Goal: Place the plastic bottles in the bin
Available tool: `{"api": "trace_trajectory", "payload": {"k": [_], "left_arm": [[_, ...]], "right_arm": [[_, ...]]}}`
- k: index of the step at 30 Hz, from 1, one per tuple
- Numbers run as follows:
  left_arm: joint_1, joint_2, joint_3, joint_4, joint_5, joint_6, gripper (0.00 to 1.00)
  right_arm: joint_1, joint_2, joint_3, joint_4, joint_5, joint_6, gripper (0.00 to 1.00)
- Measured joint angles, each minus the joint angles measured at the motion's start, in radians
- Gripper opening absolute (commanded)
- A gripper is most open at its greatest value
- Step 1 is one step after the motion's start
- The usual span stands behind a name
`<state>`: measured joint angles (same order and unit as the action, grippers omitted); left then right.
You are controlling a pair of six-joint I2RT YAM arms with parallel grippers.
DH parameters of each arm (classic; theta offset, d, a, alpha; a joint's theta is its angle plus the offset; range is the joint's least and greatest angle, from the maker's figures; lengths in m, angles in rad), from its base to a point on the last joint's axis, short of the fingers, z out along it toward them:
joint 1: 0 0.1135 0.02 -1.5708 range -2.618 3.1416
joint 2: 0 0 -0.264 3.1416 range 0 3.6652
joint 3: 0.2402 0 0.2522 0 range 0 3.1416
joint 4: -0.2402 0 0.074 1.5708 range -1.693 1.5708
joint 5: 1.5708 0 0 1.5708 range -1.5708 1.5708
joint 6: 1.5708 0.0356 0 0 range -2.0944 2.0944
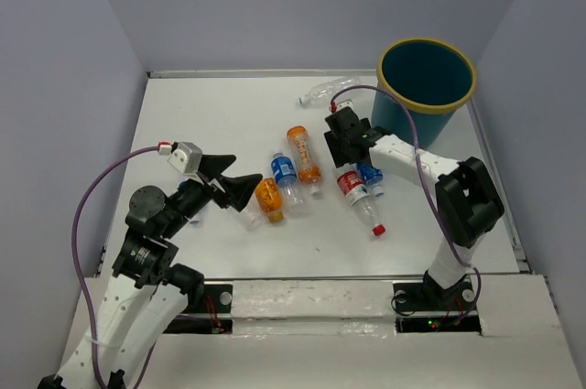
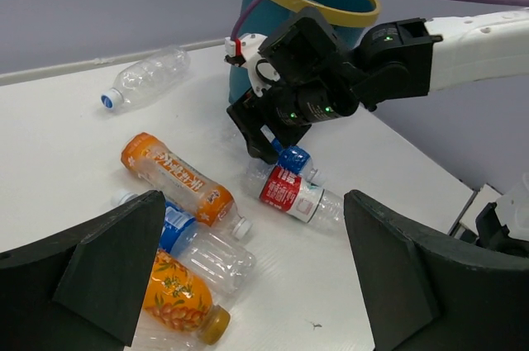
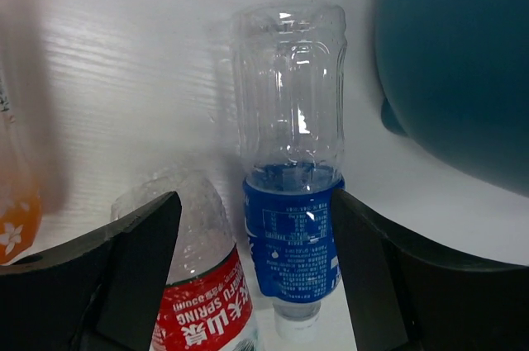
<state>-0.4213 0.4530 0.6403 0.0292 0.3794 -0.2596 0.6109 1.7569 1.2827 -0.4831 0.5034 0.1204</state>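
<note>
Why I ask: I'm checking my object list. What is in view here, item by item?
bin: one, teal with a yellow rim, far right of the table.
clear bottle: one, unlabelled, lying at the far edge, left of the bin.
orange bottles: two, one mid-table, one nearer the left arm.
blue-labelled bottles: two, one between the orange ones, one under the right arm.
red-labelled bottle: one, red cap, beside that second blue-labelled one.
clear shape: one, perhaps another bottle, partly hidden beside the nearer orange bottle.
table: one, white.
left gripper: one, black, open, by the nearer orange bottle.
right gripper: one, black, open, over the red-labelled and blue-labelled pair.
</note>
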Motion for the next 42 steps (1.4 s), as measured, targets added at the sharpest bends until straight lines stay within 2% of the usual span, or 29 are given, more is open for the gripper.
{"api": "trace_trajectory", "payload": {"k": [8, 21, 24, 27, 28, 29, 35, 42], "left_arm": [[-0.005, 0.0, 0.001, -0.004, -0.002, 0.001, 0.99], [-0.005, 0.0, 0.002, -0.005, -0.003, 0.008, 0.99], [-0.005, 0.0, 0.002, -0.005, -0.005, 0.008, 0.99], [-0.005, 0.0, 0.002, -0.005, -0.007, 0.008, 0.99], [-0.005, 0.0, 0.002, -0.005, -0.007, 0.008, 0.99], [-0.005, 0.0, 0.002, -0.005, -0.008, 0.008, 0.99], [-0.005, 0.0, 0.002, -0.005, -0.012, 0.008, 0.99], [-0.005, 0.0, 0.002, -0.005, -0.016, 0.008, 0.99]], "right_arm": [[-0.018, 0.101, 0.079, 0.002, 0.065, -0.048, 0.76], [-0.055, 0.263, 0.161, 0.006, 0.095, -0.114, 0.79], [-0.06, 0.278, 0.174, 0.005, 0.095, -0.131, 0.71], [-0.061, 0.288, 0.19, 0.008, 0.1, -0.149, 0.55], [-0.06, 0.29, 0.192, 0.011, 0.105, -0.154, 0.46], [-0.06, 0.29, 0.194, 0.014, 0.11, -0.16, 0.44], [-0.059, 0.267, 0.195, 0.019, 0.146, -0.195, 0.42], [0.012, 0.047, 0.272, 0.017, 0.193, -0.239, 0.41]]}}
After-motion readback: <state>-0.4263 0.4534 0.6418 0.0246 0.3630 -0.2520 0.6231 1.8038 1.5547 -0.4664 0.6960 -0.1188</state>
